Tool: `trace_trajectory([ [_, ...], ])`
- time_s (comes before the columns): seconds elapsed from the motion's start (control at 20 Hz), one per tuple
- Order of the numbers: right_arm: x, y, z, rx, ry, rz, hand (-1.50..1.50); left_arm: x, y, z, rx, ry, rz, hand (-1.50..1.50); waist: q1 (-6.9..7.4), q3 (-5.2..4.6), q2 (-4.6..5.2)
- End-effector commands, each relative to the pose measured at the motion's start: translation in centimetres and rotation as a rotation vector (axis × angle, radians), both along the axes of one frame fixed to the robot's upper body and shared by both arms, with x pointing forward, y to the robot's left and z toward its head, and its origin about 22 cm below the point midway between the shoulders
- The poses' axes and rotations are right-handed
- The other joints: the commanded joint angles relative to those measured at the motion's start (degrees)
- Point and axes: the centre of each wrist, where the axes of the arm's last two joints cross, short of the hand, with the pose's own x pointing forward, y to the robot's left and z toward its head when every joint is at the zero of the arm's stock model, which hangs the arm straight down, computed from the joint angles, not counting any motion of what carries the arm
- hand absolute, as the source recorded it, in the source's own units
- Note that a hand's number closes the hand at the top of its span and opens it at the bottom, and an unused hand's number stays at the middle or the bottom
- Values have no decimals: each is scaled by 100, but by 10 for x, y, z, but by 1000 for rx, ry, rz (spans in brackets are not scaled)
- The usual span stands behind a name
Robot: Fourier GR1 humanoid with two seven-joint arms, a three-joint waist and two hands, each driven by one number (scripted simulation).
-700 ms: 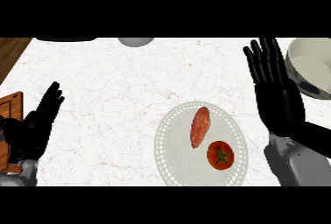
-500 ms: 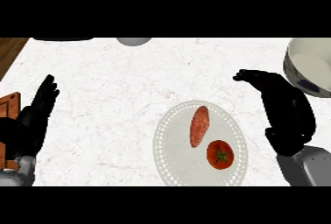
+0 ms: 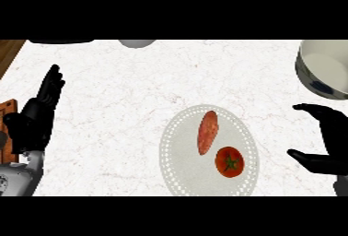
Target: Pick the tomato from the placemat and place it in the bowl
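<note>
White marbled bench [image 3: 122, 92] w/ mat [image 3: 178, 170]: tomato [image 3: 229, 162] is flanked, untouched, by right hand [image 3: 330, 143], thumb & fingers spread for approach; bowl [image 3: 325, 69] near. Left hand [image 3: 37, 120] rests flat.

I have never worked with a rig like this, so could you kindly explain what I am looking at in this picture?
This is the view from a humanoid robot's head, looking steeply down at a white marble counter. The black shapes are its hands: the left hand rests open at the left edge, and the right hand is curved open beside the round white placemat. On the placemat lie a red tomato and a longer reddish vegetable. The bowl sits at the upper right. Neither hand holds anything.
</note>
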Motion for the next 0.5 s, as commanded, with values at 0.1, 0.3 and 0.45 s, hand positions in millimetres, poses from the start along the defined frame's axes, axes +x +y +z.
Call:
trace_trajectory([
  [0.1,-16,-50,14,-277,-111,52,-150,2,-10,-1,14,5,-2,0,66,-11,-27],
  [0.3,-22,-41,41,-491,-94,71,-150,4,0,-6,9,-5,1,0,39,-24,-35],
  [0.45,-27,-32,67,-673,-87,61,-150,11,-4,-1,8,-2,18,0,-27,-29,-48],
])
